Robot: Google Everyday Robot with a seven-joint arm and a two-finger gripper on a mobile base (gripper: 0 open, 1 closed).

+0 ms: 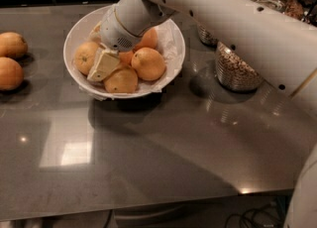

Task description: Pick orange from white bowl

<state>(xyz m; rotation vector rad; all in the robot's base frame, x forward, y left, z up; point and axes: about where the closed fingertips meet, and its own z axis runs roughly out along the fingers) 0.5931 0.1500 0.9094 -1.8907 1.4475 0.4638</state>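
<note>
The white bowl (171, 66) stands at the back centre of the dark table and holds several oranges on a paper liner. The palest orange (83, 56) lies at the bowl's left side. Deeper-orange fruits lie at the front (122, 80), right (148, 64) and back (149, 38). My gripper (103, 67) is down inside the bowl, its cream tip resting between the pale orange and the front fruit and touching both. The white arm (223, 19) reaches in from the upper right and hides the bowl's middle and back.
Two loose oranges (12, 44) (9, 73) lie on the table at the far left. A glass cereal jar (235, 71) stands right of the bowl, another (207, 36) behind it, more at the back right. The table's front edge (148, 204) runs along the bottom.
</note>
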